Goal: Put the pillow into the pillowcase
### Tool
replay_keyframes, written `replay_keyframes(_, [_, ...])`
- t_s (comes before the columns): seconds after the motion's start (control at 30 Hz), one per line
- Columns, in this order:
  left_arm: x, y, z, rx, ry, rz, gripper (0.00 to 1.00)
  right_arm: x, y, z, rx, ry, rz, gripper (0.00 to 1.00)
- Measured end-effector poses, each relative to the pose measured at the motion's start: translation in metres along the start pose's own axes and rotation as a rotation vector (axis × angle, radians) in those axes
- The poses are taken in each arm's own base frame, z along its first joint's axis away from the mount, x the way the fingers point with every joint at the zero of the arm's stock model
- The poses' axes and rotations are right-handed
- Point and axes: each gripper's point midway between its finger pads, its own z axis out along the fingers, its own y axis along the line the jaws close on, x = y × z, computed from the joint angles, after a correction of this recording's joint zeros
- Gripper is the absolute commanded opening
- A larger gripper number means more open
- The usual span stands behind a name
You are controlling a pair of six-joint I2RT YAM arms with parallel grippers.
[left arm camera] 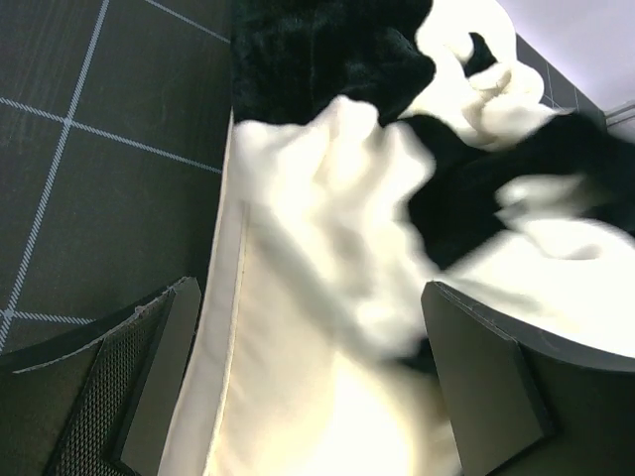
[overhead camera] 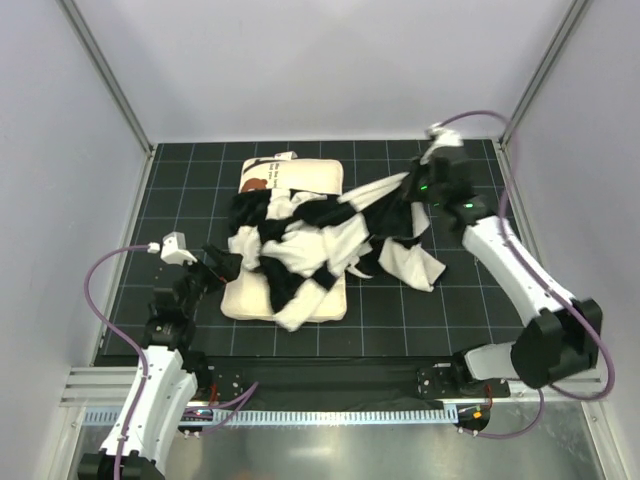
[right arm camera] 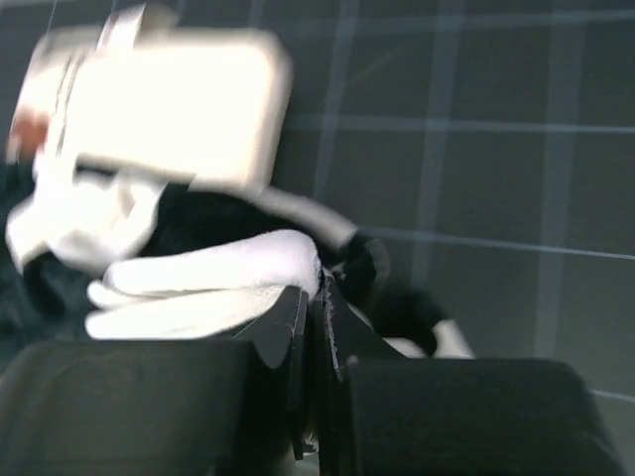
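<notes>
Pillow seen flat on black gridded mat, mid-table, long side running near to far. Brown bear mark noted at its far left corner. Pillow not inside anything. Pillowcase crumpled on top of it, black and white squares bunched up, most of the pillow's middle covered. Part of the pillowcase spilled off the pillow's right side onto the mat, with a white flap lying toward the right arm. A ridge of cloth is drawn out to the far right, up to the right claw.

Right claw closed, fingers pressed together in the wrist view, with black and white folds bunched at the tips; a fold of pillowcase is taken as pinched there. View blurred; the cream pillow is made out at upper left.

Left claw held wide open, low at the pillow's left edge near the near corner. In its wrist view both fingers are spread apart, with the pillow's cream seam and a white fold of pillowcase framed between them. Nothing gripped by it; contact with the pillow cannot be told.
</notes>
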Motion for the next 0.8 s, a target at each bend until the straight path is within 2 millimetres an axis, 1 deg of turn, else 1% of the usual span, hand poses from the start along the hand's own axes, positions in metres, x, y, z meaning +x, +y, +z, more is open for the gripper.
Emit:
replay_keyframes(0.03, [0.0, 0.0, 0.0, 0.0, 0.0, 0.0, 1.0, -0.023, -0.02, -0.012, 0.048, -0.053, 0.045, 0.04])
replay_keyframes(0.07, [0.0, 0.0, 0.0, 0.0, 0.0, 0.0, 1.0, -0.045, -0.047, -0.026, 0.111, -0.11, 0.099, 0.04])
replay_keyframes(0.1, [0.0, 0.0, 0.0, 0.0, 0.001, 0.0, 1.0, -0.061, -0.069, -0.039, 0.165, -0.157, 0.141, 0.04])
replay_keyframes(0.13, [0.0, 0.0, 0.0, 0.001, 0.0, 0.0, 1.0, -0.074, -0.095, -0.055, 0.23, -0.207, 0.188, 0.04])
replay_keyframes(0.17, [0.0, 0.0, 0.0, 0.001, 0.0, 0.0, 1.0, -0.083, -0.118, -0.071, 0.3, -0.25, 0.23, 0.04])
replay_keyframes(0.2, [0.0, 0.0, 0.0, 0.001, 0.0, 0.0, 1.0, -0.089, -0.138, -0.087, 0.362, -0.286, 0.262, 0.06])
replay_keyframes(0.23, [0.0, 0.0, 0.0, 0.001, 0.0, 0.0, 1.0, -0.093, -0.146, -0.099, 0.393, -0.311, 0.282, 0.2])
replay_keyframes(0.27, [0.0, 0.0, 0.0, 0.001, 0.001, 0.0, 1.0, -0.094, -0.148, -0.107, 0.404, -0.326, 0.295, 0.43])
replay_keyframes(0.3, [0.0, 0.0, 0.0, 0.0, 0.002, -0.001, 1.0, -0.095, -0.144, -0.112, 0.392, -0.336, 0.301, 0.86])
replay_keyframes(0.33, [0.001, 0.001, 0.001, -0.002, 0.005, -0.001, 1.0, -0.096, -0.138, -0.115, 0.367, -0.344, 0.304, 0.94])
replay_keyframes(0.4, [0.002, 0.001, 0.002, -0.003, 0.012, -0.002, 1.0, -0.096, -0.119, -0.114, 0.267, -0.353, 0.293, 0.98])
replay_keyframes(0.5, [0.008, 0.004, 0.004, -0.015, 0.036, -0.006, 1.0, -0.086, -0.092, -0.108, 0.113, -0.328, 0.286, 0.98])
replay_keyframes(0.53, [0.01, 0.006, 0.006, -0.022, 0.046, -0.008, 1.0, -0.082, -0.08, -0.104, 0.049, -0.311, 0.279, 0.98])
replay_keyframes(0.63, [0.017, 0.012, 0.012, -0.044, 0.078, -0.015, 1.0, -0.067, -0.051, -0.092, -0.077, -0.247, 0.257, 0.98])
replay_keyframes(0.73, [0.028, 0.021, 0.02, -0.086, 0.137, -0.032, 1.0, -0.048, -0.023, -0.08, -0.171, -0.178, 0.223, 0.98])
replay_keyframes(0.77, [0.032, 0.023, 0.024, -0.102, 0.161, -0.044, 0.98, -0.041, -0.014, -0.077, -0.195, -0.159, 0.209, 0.98])
replay_keyframes(0.8, [0.038, 0.026, 0.028, -0.119, 0.192, -0.06, 0.84, -0.033, -0.009, -0.072, -0.208, -0.135, 0.198, 0.98])
